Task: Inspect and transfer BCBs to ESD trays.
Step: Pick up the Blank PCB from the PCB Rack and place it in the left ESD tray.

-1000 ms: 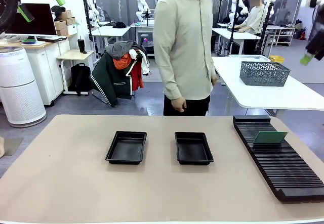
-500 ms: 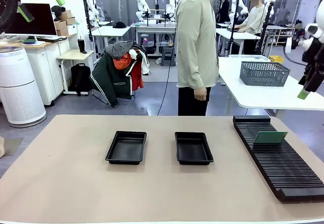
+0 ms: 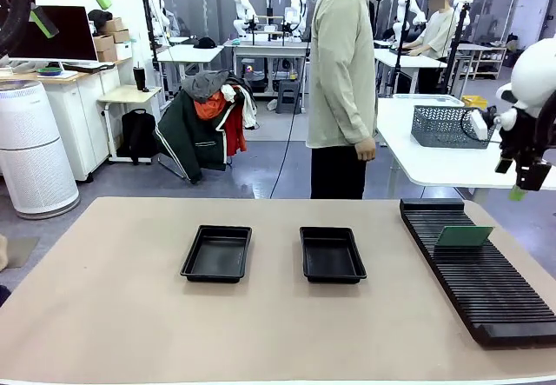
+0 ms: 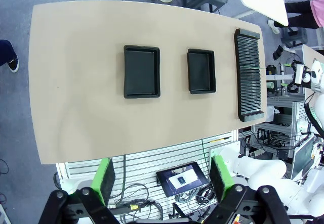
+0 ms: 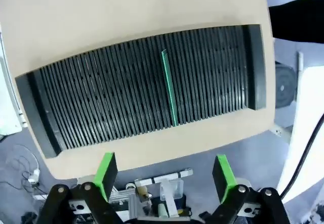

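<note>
On the tan table [image 3: 104, 315], item by item:

1. Left tray [image 3: 217, 252] and right tray [image 3: 332, 255]: two shallow black trays are lying side by side near the middle, apart from each other, both showing bare floors.

2. Rack [image 3: 486, 289]: a long black slotted rack is lying along the robot's right side of the table, well apart from the trays.

3. Board [image 3: 464, 235]: one pale green board is standing on edge in a slot of the rack. The front view is giving its flat face. The right wrist view, looking down, is giving it as a thin green line running along one slot.

4. Left claw [image 4: 162, 178]: is hanging high over the table with its green-padded fingers spread wide, pinching nothing. Its camera is taking in the whole tabletop (trays and rack together).

5. Right claw [image 5: 164, 176]: is hovering above the rack, fingers spread wide, pinching nothing. Its camera is sitting close over the ribs, and the front view is placing it in the air at the right edge, higher than the board and apart from it.

6. Person [image 3: 341, 72]: is standing side-on at the far side in a pale shirt, one hand [image 3: 367, 149] hanging down, off the table.

7. Basket [image 3: 453, 126]: a grey mesh basket is sitting on a white table behind.
</note>
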`<action>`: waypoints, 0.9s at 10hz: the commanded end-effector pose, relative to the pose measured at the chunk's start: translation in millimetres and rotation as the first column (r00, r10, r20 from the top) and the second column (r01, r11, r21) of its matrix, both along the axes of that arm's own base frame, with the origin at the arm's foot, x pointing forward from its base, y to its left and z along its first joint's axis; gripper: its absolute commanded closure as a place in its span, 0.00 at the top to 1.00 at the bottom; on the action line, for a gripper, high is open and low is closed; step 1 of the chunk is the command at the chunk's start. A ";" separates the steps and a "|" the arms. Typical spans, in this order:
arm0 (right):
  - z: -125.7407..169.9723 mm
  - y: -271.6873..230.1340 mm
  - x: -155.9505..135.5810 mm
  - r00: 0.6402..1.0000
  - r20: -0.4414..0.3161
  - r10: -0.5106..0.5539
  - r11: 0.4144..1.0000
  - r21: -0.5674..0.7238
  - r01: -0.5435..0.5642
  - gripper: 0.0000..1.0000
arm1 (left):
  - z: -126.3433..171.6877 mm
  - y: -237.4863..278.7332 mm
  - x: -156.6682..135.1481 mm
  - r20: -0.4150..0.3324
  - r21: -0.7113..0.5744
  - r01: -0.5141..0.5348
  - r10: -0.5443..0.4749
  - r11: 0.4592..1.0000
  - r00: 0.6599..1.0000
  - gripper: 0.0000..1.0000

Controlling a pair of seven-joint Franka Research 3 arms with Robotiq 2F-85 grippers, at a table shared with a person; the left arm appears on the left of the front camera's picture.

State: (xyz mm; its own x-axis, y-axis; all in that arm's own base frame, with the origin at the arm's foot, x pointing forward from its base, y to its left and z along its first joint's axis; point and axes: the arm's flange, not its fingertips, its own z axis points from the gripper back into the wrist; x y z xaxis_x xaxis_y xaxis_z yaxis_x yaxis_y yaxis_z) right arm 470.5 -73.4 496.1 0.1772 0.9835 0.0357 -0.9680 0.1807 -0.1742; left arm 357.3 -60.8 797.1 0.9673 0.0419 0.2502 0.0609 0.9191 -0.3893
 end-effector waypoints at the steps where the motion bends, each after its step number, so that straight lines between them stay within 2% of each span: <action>1: -20.4 -11.8 15.8 0.997 -0.013 0.070 0.998 0.008 -0.070 1.00 | -0.2 -0.1 -1.4 0.002 -0.014 0.000 0.000 1.000 1.000 1.00; 3: -40.6 -17.6 27.2 0.993 -0.051 0.106 0.994 0.033 -0.105 1.00 | -0.2 -0.1 -1.4 0.002 -0.014 0.000 0.000 1.000 1.000 1.00; 9: -101.1 -6.2 50.4 0.976 -0.055 0.209 0.972 0.125 -0.201 1.00 | -0.2 -0.1 -1.4 0.002 -0.014 0.000 0.000 1.000 1.000 1.00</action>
